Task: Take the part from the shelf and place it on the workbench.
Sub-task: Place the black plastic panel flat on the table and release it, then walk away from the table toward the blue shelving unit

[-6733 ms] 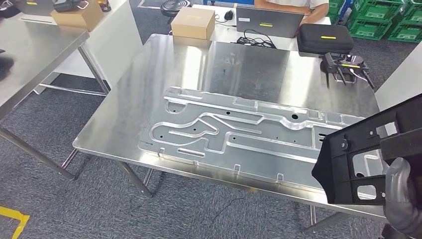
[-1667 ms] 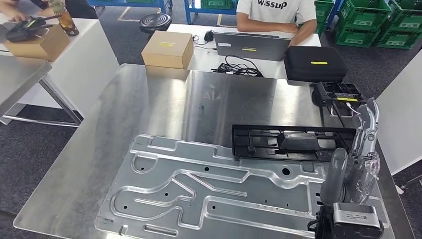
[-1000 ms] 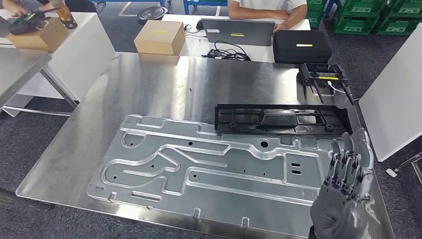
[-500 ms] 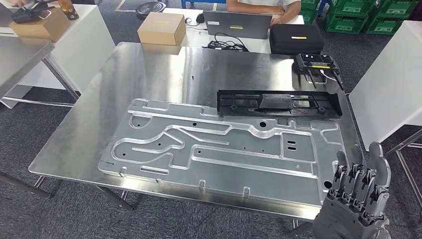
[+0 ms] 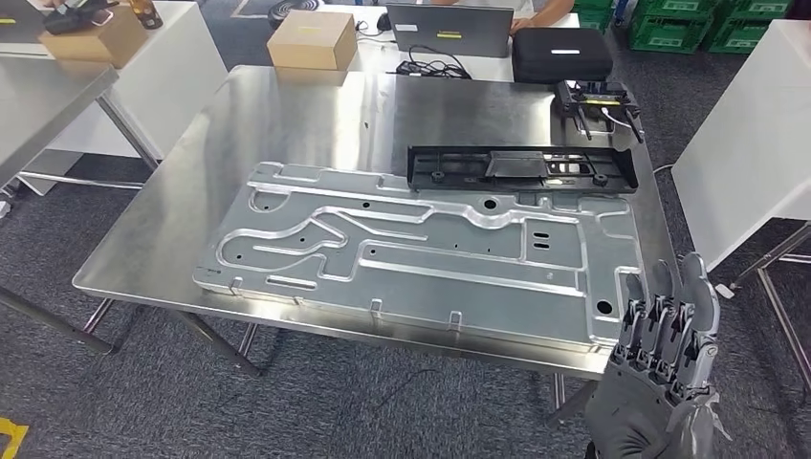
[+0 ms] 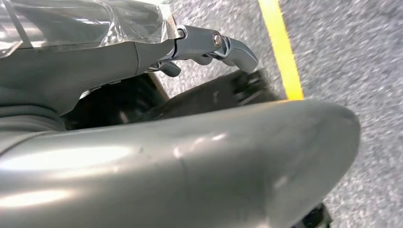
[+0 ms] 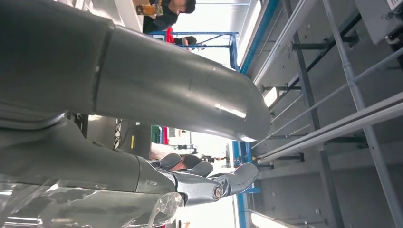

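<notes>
Drawn back off the bench [image 5: 287, 115] since a second ago: right hand [image 5: 660, 382], fingers apart, holding nothing. Black part [image 5: 521, 168] lying flat at metal plate's [image 5: 421, 253] far edge. Left hand [image 6: 142, 142]: grip unclear.

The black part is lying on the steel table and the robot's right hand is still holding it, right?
Not quite. The black part does lie on the steel table, but the right hand holds nothing; the head view shows it apart from the part, fingers spread.
</notes>
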`<state>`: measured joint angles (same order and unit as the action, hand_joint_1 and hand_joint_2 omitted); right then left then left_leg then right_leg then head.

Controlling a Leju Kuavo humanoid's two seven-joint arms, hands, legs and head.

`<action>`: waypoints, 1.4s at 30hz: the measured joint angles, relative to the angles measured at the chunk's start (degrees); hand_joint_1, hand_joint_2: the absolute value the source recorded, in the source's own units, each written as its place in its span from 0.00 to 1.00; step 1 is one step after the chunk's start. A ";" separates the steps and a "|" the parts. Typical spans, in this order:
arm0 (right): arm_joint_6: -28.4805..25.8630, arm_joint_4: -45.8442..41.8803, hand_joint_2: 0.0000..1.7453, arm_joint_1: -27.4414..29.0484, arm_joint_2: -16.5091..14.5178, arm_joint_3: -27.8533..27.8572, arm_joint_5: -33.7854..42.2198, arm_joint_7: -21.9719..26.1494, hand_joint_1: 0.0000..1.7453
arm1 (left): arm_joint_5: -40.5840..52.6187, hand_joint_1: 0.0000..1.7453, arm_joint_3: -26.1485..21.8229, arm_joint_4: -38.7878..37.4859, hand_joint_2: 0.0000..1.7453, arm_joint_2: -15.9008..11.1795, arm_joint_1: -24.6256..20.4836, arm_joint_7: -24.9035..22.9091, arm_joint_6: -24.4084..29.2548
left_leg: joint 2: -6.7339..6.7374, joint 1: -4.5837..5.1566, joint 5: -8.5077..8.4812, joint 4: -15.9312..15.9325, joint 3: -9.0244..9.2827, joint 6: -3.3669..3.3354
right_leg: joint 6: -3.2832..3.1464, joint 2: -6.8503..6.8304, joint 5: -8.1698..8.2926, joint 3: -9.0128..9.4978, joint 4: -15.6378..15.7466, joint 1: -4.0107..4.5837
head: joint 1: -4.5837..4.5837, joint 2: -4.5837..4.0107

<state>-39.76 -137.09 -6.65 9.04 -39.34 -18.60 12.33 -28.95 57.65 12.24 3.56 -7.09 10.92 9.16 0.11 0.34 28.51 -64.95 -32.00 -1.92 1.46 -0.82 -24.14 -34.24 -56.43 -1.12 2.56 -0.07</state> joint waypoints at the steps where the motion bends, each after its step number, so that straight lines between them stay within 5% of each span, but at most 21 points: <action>1: 0.00 0.02 0.00 -0.10 -0.03 -0.03 -0.05 -0.02 0.00 | 0.01 0.00 -0.02 0.00 0.00 0.01 0.02 0.03 -0.04 | -0.10 0.18 -0.37 4.96 3.24 -0.46 | 0.20 0.06 0.46 -0.43 0.02 0.04 | 0.00 0.00; 3: 0.00 0.10 0.00 -0.28 -0.07 -0.10 -0.40 -0.17 0.00 | 0.06 0.00 -0.04 0.00 0.00 0.05 0.01 0.13 -0.01 | -0.24 0.62 0.21 10.96 6.71 -1.07 | 0.80 0.07 1.32 -0.75 0.28 -0.06 | 0.01 0.00; 6: 0.00 0.35 0.00 -0.51 -0.13 -0.20 -1.78 -1.05 0.00 | 0.10 0.00 -0.05 0.00 0.00 0.15 0.17 0.13 0.19 | -0.31 0.87 -0.83 12.38 6.30 -1.89 | 1.89 0.08 1.95 -1.13 0.37 -0.31 | 0.01 -0.01; 8: 0.00 0.51 0.00 -0.50 -0.14 -0.22 -2.69 -1.58 0.00 | 0.07 0.00 -0.07 0.00 0.00 0.16 0.20 0.08 0.39 | -0.46 0.76 -2.18 12.81 5.46 -2.64 | 2.19 0.26 -1.15 -2.76 -3.23 -0.24 | 0.00 -0.01; 11: 0.00 0.83 0.00 -0.48 -0.14 -0.32 -3.63 -2.27 0.00 | 0.09 0.00 -0.08 0.00 0.00 0.26 0.35 0.07 0.55 | -0.90 1.11 -3.69 12.71 3.63 -3.20 | 2.17 0.51 -8.13 -6.26 -14.58 -0.05 | -0.03 0.00; 13: 0.00 1.07 0.00 -0.50 -0.14 -0.46 -4.33 -2.86 0.00 | 0.13 0.00 -0.08 0.00 0.00 0.29 0.49 0.02 0.61 | -1.51 1.35 -4.53 12.60 2.67 -3.21 | 1.98 0.68 -8.40 -4.67 -15.31 0.07 | -0.02 0.00; 15: 0.00 1.24 0.00 -0.51 -0.14 -0.56 -4.68 -3.22 0.00 | 0.14 0.00 -0.08 0.00 0.00 0.32 0.50 -0.02 0.65 | -2.37 1.46 -5.07 12.32 2.13 -3.06 | 1.45 1.91 -5.62 1.18 -7.36 0.17 | -0.03 0.00; 17: 0.00 1.34 0.00 -0.61 -0.14 -0.64 -4.74 -3.37 0.00 | 0.11 0.00 -0.08 0.00 0.00 0.41 0.36 -0.06 0.68 | -3.14 1.66 -5.41 11.72 1.47 -2.75 | 0.84 4.13 -3.87 5.90 0.35 0.24 | -0.03 -0.01; 18: 0.00 1.37 0.00 -0.66 -0.14 -0.69 -4.74 -3.41 0.00 | 0.10 0.00 -0.08 0.00 0.00 0.45 0.31 -0.10 0.69 | -3.54 1.63 -5.61 11.49 1.11 -2.50 | 0.59 4.78 -3.67 6.81 2.07 0.32 | -0.02 -0.01; 21: 0.00 1.42 0.00 -0.84 -0.14 -0.86 -4.69 -3.54 0.00 | 0.08 0.00 -0.08 -0.01 0.00 0.42 0.34 -0.16 0.71 | -4.60 1.57 -6.00 10.96 0.15 -1.50 | -0.05 3.25 -3.14 6.69 2.61 0.11 | -0.02 -0.01; 23: 0.00 1.49 0.00 -0.94 -0.17 -0.91 -4.67 -3.62 0.00 | 0.08 0.00 -0.08 -0.01 0.00 0.35 0.39 -0.16 0.73 | -3.29 1.51 -3.66 7.37 -1.63 -0.58 | -0.50 1.82 -2.64 6.52 2.86 -0.57 | 0.01 -0.01; 25: 0.00 1.56 0.00 -1.02 -0.22 -1.03 -4.66 -3.66 0.00 | 0.07 0.00 -0.09 0.00 0.00 0.35 0.36 -0.17 0.83 | -1.61 0.58 0.55 -0.63 -5.13 0.60 | -0.63 0.39 -2.42 6.22 2.86 -0.90 | 0.08 -0.01; 27: 0.00 1.67 0.00 -1.07 -0.25 -1.22 -4.58 -3.73 0.00 | 0.06 0.00 -0.10 -0.01 0.00 0.26 0.27 -0.19 0.98 | -1.19 -0.55 2.54 -6.46 -7.46 1.66 | -0.40 -1.12 -2.25 5.91 2.85 -1.07 | 0.09 -0.01; 29: 0.00 1.82 0.00 -1.22 -0.25 -1.41 -4.21 -3.80 0.00 | 0.09 0.00 -0.11 -0.02 0.00 0.10 0.30 -0.49 1.09 | -0.68 -1.25 0.52 -3.16 -5.19 2.42 | -0.07 -2.50 -2.10 5.79 2.84 -1.24 | 0.10 -0.01; 31: 0.00 1.90 0.00 -1.57 -0.25 -1.60 -3.72 -3.75 0.00 | 0.35 0.00 -0.11 -0.02 0.00 0.02 0.32 -1.25 1.26 | 1.33 -1.28 -2.88 6.16 0.06 2.69 | 0.46 -3.65 -2.04 5.83 2.84 -1.24 | 0.11 -0.01; 33: 0.00 1.92 0.00 -1.94 -0.24 -1.75 -3.51 -3.66 0.00 | 0.69 0.00 -0.10 -0.01 0.00 0.08 0.24 -1.93 1.44 | 2.82 -0.87 -4.30 11.51 2.62 2.00 | 1.27 -4.51 -1.98 5.79 2.84 -0.98 | 0.07 -0.01; 35: 0.00 1.97 0.00 -2.25 -0.25 -1.91 -3.46 -3.58 0.00 | 0.88 0.00 -0.10 0.00 0.00 0.15 0.28 -2.19 1.51 | 2.24 -0.45 -4.40 11.79 2.16 0.86 | 2.09 -5.32 -1.81 5.79 2.97 -0.87 | 0.03 0.00; 37: 0.00 2.01 0.00 -2.43 -0.25 -2.03 -3.43 -3.55 0.00 | 0.95 0.00 -0.10 0.00 0.00 0.16 0.37 -2.26 1.57 | 1.26 -0.50 -4.86 11.97 1.97 -0.19 | 2.74 -4.30 -2.67 5.52 2.17 -1.13 | 0.03 0.00; 40: 0.00 2.07 0.00 -2.44 -0.22 -2.22 -3.36 -3.55 0.00 | 0.97 0.00 -0.10 0.00 0.00 0.21 0.33 -2.27 1.54 | -0.13 -0.35 -5.47 12.18 1.74 -1.53 | 2.56 -0.25 -8.52 1.40 -7.34 -1.04 | -0.03 0.00; 42: 0.00 2.14 0.00 -2.41 -0.21 -2.31 -3.20 -3.58 0.00 | 1.02 0.00 -0.10 0.00 0.00 0.29 0.34 -2.27 1.39 | -1.42 0.00 -5.71 12.16 1.41 -1.94 | 2.18 0.50 -11.33 -2.02 -14.78 -0.64 | -0.02 0.00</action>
<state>-39.76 -134.95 -9.06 8.82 -41.65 -21.80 8.75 -27.93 57.55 12.24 3.85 -6.75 8.66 10.55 -1.31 0.34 22.80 -52.79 -30.59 -3.87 3.64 -0.31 -35.46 -36.26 -71.21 -1.75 2.54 -0.07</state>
